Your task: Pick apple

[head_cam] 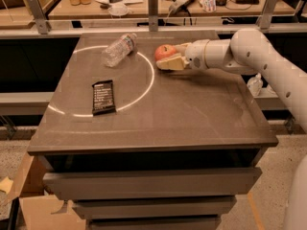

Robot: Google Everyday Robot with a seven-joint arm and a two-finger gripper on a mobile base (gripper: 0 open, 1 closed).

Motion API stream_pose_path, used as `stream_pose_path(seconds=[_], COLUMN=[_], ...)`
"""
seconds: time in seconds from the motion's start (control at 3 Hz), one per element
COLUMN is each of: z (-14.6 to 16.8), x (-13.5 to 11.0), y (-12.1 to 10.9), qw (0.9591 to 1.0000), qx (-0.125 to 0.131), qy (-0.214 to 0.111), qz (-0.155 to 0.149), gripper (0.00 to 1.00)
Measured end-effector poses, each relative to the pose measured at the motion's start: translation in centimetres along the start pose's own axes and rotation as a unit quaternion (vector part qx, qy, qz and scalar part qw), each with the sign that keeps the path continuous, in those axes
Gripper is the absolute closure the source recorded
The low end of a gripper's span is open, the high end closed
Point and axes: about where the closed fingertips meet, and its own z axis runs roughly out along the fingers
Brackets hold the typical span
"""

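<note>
The red-orange apple (163, 51) sits on the dark table top (192, 114) at the back, just right of the white circle line. My gripper (171, 56) reaches in from the right on the white arm (249, 49). Its jaws are open and straddle the apple. One tan finger (168, 64) lies in front of the apple, the other (182, 46) behind it to the right. The apple's right side is hidden by the gripper.
A clear plastic bottle (118, 50) lies on its side at the back left. A black snack bar (103, 96) lies inside the white circle. A cluttered bench (144, 4) stands behind the table. Drawers are below the front edge.
</note>
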Motion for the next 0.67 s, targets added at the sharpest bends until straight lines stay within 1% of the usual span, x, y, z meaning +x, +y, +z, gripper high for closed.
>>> stream_pose_path(seconds=[0.33, 0.67], z=[-1.4, -5.3], x=[-1.7, -5.5], y=[0.2, 1.4], qw=[0.9997, 0.9973], qx=[-0.01, -0.029], qy=[-0.024, -0.065], qz=[-0.001, -0.017], gripper=[0.81, 1.0])
